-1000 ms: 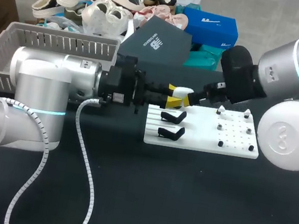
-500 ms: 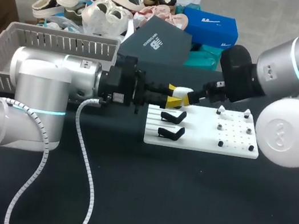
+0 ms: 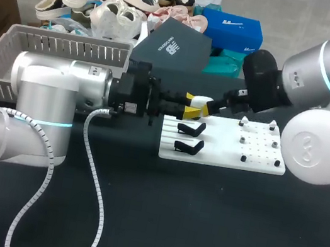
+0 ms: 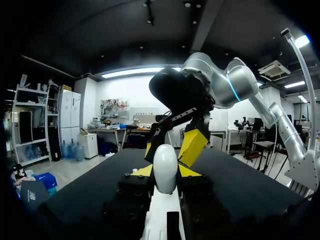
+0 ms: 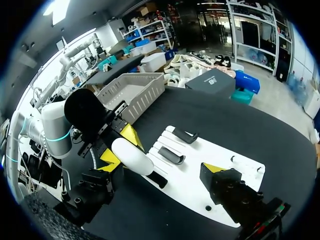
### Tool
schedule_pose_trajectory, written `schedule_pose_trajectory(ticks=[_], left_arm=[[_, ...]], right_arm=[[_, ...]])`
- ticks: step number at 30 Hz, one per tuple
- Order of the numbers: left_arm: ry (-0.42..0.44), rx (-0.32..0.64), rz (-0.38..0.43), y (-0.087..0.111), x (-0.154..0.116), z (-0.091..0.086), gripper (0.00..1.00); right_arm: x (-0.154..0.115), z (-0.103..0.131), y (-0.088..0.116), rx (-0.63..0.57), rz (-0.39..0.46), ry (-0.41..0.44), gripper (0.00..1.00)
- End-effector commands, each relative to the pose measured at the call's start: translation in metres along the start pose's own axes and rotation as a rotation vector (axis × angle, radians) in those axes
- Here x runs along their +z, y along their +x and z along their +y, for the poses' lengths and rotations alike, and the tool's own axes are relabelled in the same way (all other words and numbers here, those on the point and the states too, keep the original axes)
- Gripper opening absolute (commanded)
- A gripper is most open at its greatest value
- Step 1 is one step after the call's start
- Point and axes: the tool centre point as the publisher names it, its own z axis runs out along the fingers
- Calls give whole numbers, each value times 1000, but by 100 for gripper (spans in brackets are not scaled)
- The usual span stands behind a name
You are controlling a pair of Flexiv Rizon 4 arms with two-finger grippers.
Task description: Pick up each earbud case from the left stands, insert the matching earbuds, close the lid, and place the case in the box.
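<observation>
- Though printed, too small to read: a pale sticker (image 3: 130,108) on the black body of the left hand (image 3: 188,105).
- Clamped from two sides between that hand's yellow tips: a white earbud case (image 4: 165,167), held off the tabletop (image 3: 135,220) over the far left corner of the white stand board (image 3: 224,150).
- Plainest in the left wrist view: the pinch itself, with a yellow tip tight against each flank of the case and the case's rounded end poking out ahead of them.
- Met from the opposite side by the right hand (image 3: 208,109), with one yellow tip just beside the case and perhaps touching it.
- Shown by the right wrist view: the right hand's fingers spread wide, holding nothing, with the case ahead of them and nearer one finger than the other.
- Shown by the head and right wrist views, hidden from the left wrist view: two black stands (image 3: 191,128) on the board's left half, just below the held case.
- Also seen from above: small dark pegs (image 3: 256,149) on the board's right half.
- Behind the left arm, well apart from the case: a grey slotted basket (image 3: 38,43).
</observation>
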Motion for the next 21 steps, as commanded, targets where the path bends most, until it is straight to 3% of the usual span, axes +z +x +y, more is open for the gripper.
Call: schedule_pose_trajectory(ticks=[1,21], left_arm=[[2,0,0,0,0,1,0],[2,0,0,0,0,1,0]], right_arm=[[2,2,0,3,3,17,100],[-8,2,-16,-15,-21,40,100]])
